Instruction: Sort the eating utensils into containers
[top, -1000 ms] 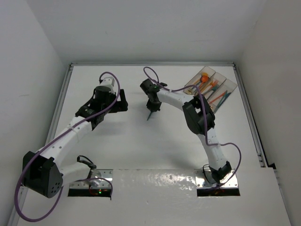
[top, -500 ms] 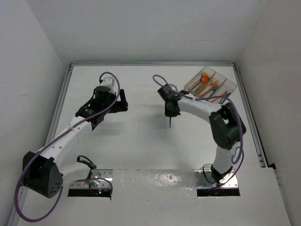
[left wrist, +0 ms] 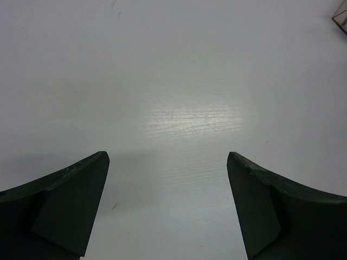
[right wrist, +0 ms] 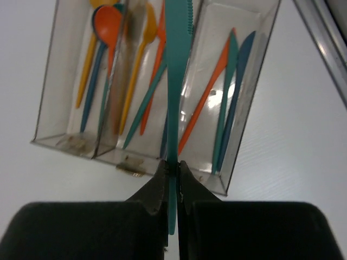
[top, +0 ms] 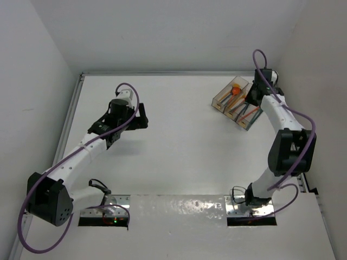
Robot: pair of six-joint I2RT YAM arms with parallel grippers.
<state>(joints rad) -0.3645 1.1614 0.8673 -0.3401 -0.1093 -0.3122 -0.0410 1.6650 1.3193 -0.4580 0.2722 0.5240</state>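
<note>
My right gripper (right wrist: 172, 165) is shut on a teal knife (right wrist: 177, 81), which points away over the containers (right wrist: 54, 142), a clear brownish three-bin tray. The left bin holds orange, blue and yellow spoons (right wrist: 104, 30). The middle bin holds orange, yellow and teal utensils (right wrist: 142, 108). The right bin holds orange, teal and blue knives (right wrist: 230, 103). In the top view the right gripper (top: 254, 93) is above the tray (top: 219, 100) at the back right; the held knife is hidden there. My left gripper (left wrist: 168, 162) is open and empty over bare table; it also shows in the top view (top: 142, 116).
A metal rail (top: 287, 135) runs along the table's right edge, close to the tray, and also shows in the right wrist view (right wrist: 325, 49). A corner of the tray (left wrist: 341, 21) shows at the top right of the left wrist view. White walls enclose the table.
My right arm has swung from the table's middle to the back right, carrying the teal knife over the tray. The left arm has not moved.
</note>
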